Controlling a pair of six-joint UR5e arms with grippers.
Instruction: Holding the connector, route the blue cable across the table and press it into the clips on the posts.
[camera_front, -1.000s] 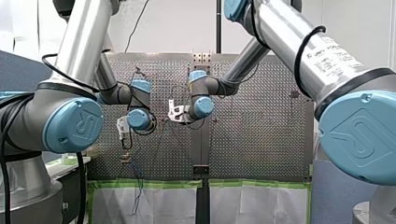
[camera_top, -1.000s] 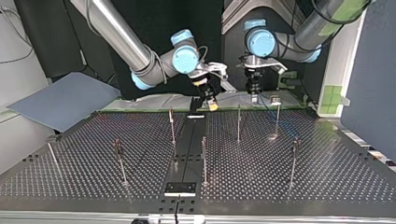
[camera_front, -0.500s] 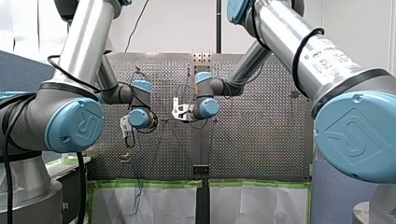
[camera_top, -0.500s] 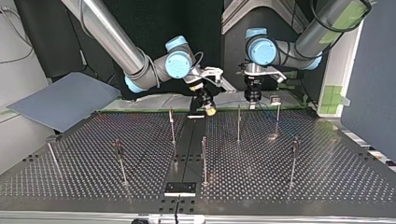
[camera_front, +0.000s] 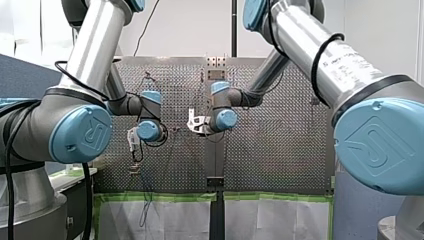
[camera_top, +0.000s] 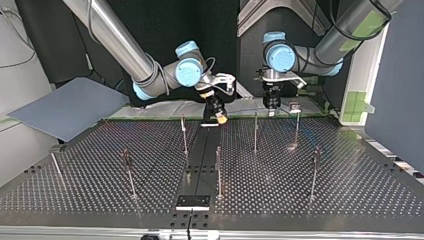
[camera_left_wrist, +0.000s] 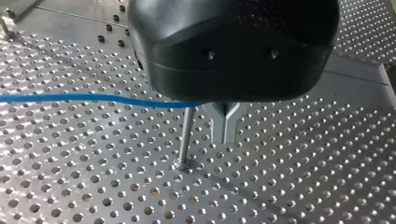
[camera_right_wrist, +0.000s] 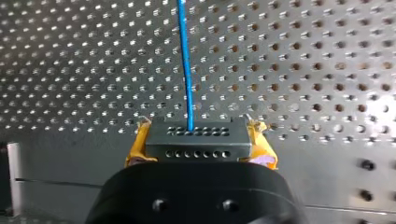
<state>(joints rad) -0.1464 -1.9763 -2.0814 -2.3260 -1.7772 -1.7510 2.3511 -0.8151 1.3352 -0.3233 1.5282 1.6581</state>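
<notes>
**Perforated table (camera_top: 350, 195), seen from across it.**

- **Near edge:** a black plate (camera_top: 192, 201) lies at the middle. Thin upright posts (camera_top: 218, 172) stand behind it, spread across the table's width.
- **Far edge, near its middle:** my right gripper (camera_top: 220, 119) has its yellow pads (camera_right_wrist: 136, 147) clamped on either side of the dark connector (camera_right_wrist: 196, 140). The connector is held above the table. The blue cable (camera_right_wrist: 186, 70) leaves the connector's face and runs straight ahead over the holes.
- **Beside it along the same edge:** my left gripper (camera_top: 271, 106) has its metal fingers (camera_left_wrist: 224, 123) drawn together on the blue cable, which comes in taut and level from one side. One post (camera_left_wrist: 186, 135) stands just beside those fingers, apart from them.
- **Off the far corner at the top view's left:** a grey-blue board (camera_top: 65, 107) lies tilted.
</notes>
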